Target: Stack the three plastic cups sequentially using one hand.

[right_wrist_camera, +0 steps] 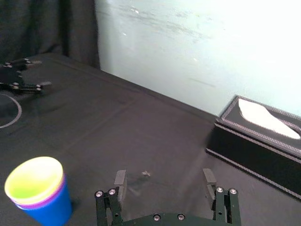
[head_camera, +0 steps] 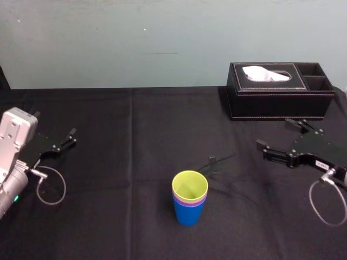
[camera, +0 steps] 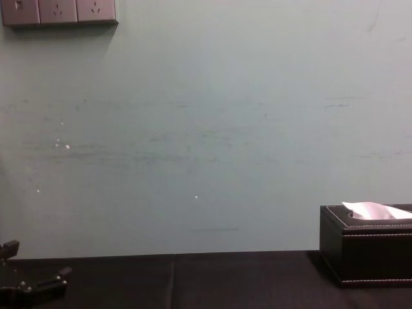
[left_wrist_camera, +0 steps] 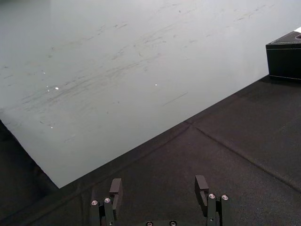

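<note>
Standing upright mid-width on the black tablecloth (head_camera: 135, 162), toward its near edge, the cup stack (head_camera: 189, 208) is a lime-yellow cup (head_camera: 188, 188) nested in a purple cup (head_camera: 190, 202) inside a blue cup (head_camera: 188, 215), touched by neither claw. The head view places the left gripper (head_camera: 62, 141) well to its left and the right gripper (head_camera: 272, 131) to its right, nearer than the black tissue box (head_camera: 279, 97); each wrist view adds that its own fingers are spread with nothing between them. The chest view adds wall sockets (camera: 58, 11), and a pale label (head_camera: 322, 162) on the right arm is too small to read.
</note>
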Controlling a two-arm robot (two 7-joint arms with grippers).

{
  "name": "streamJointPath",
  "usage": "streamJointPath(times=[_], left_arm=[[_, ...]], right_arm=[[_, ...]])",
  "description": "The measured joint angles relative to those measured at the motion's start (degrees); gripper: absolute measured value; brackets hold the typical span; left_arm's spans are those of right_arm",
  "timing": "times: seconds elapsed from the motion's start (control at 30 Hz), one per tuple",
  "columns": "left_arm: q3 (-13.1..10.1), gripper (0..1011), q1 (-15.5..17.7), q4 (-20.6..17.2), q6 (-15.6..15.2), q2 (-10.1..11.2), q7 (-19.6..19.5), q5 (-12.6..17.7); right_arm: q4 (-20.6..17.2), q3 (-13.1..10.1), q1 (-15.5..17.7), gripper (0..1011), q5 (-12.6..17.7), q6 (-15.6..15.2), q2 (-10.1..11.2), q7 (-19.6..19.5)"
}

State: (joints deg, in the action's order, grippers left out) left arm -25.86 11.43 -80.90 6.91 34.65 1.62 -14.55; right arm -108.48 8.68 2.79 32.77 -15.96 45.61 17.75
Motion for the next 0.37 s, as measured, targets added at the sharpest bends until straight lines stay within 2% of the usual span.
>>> streamJointPath(times=[0.37], left_arm=[[0.0,1010,0.0,0.0,0.0,0.0,0.0,0.0]], right_arm=[[0.3,-0.3,0.2,1004,0.0,0.2,-0.2,-0.1]])
